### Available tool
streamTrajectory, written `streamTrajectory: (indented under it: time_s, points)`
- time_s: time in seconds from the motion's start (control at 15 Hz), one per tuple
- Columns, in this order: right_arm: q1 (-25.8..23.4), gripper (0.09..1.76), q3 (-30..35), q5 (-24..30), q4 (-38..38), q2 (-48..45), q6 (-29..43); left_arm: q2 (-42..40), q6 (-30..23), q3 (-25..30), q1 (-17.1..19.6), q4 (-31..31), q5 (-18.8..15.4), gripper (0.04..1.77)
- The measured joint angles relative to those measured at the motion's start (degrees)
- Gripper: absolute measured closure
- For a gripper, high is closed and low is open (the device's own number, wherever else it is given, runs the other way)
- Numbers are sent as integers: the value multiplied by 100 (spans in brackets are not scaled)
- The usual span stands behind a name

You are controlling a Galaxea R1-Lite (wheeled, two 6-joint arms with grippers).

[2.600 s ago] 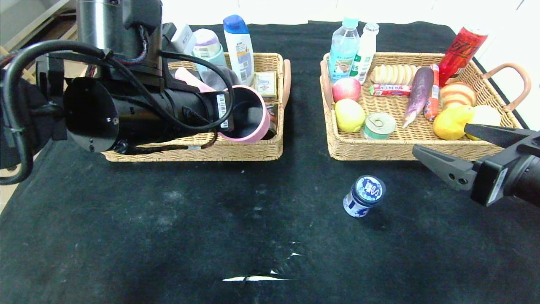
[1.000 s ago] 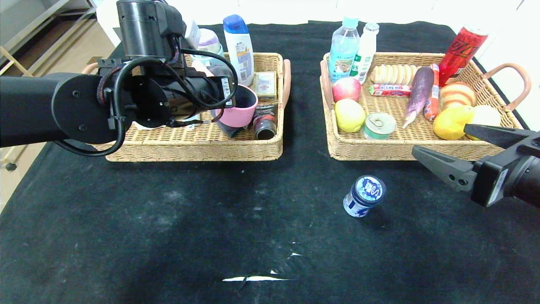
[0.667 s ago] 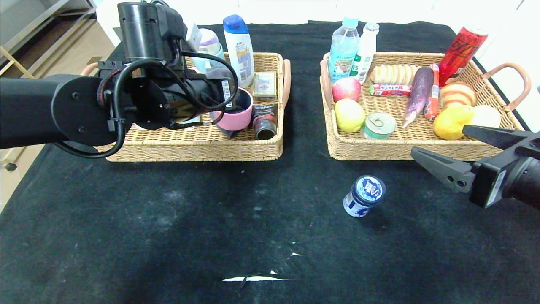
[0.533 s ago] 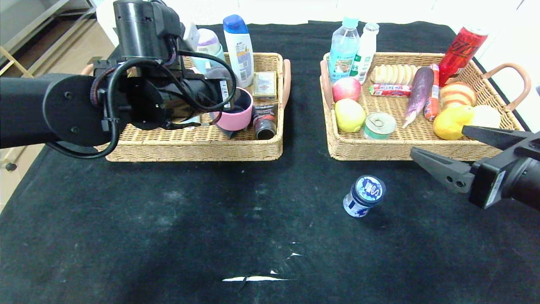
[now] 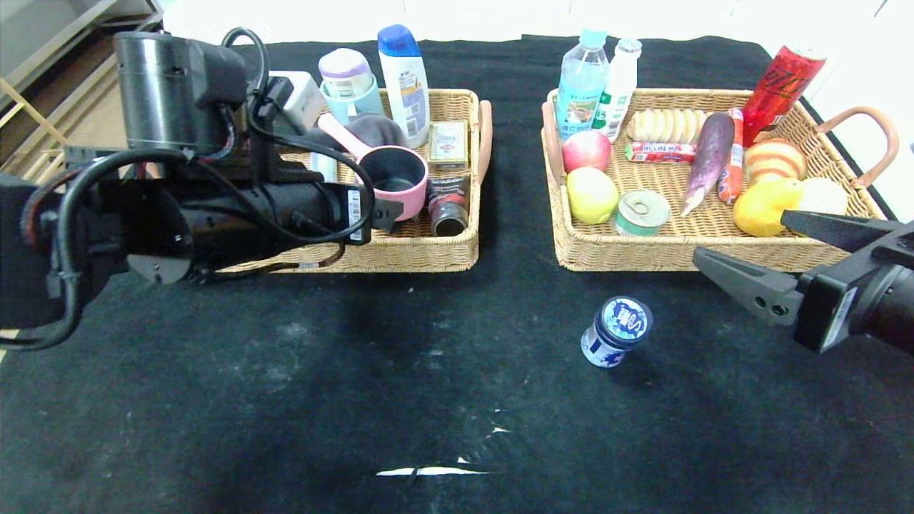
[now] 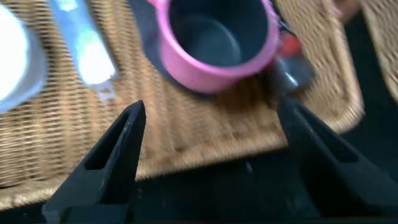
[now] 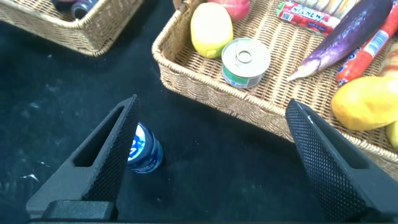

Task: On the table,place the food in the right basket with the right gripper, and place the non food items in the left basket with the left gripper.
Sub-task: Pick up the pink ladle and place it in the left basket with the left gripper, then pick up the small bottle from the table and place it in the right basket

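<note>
**Little Lettering Could Be Read**

The red snack bar (image 5: 659, 152) in the right basket (image 5: 671, 251) bore white capitals that looked like "HI CHEW". Black markings showed on the red can (image 5: 781, 83), unreadable. The blue jar (image 5: 616, 330) lid carried a white logo, and the bottles' labels stayed illegible.

Bright overhead light, far edge blown out w/ glare; left wrist view motion-blurred, head view sharp.
</note>
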Motion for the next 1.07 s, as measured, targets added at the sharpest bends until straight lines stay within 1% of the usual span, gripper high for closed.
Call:
streamTrajectory:
  time_s: [0.2,0.33,0.4,0.53,0.67,0.8,0.93,1.07]
  points:
    - [17,14,-10,40,69,-34,-1,-625,324,859,-99,-26,-1062,20]
    - [102,14,15,41,88,-33,-1,-942,477,1306,-132,-98,-1518,18]
    - [149,14,28,41,99,-26,0,-1084,545,1540,-145,-274,-1744,17]
    - [310,14,72,38,107,-4,5,-1313,675,2055,-145,-839,-2110,15]
    - [458,14,111,5,96,46,18,-1499,802,2637,-145,-1498,-2354,14]
    - [541,14,139,-6,94,115,24,-1637,870,3159,-145,-1958,-2582,13]
    - [577,14,152,-15,94,160,33,-1679,892,3412,-145,-2091,-2626,12]
    - [592,14,161,-22,91,187,35,-1693,895,3497,-145,-2100,-2634,12]
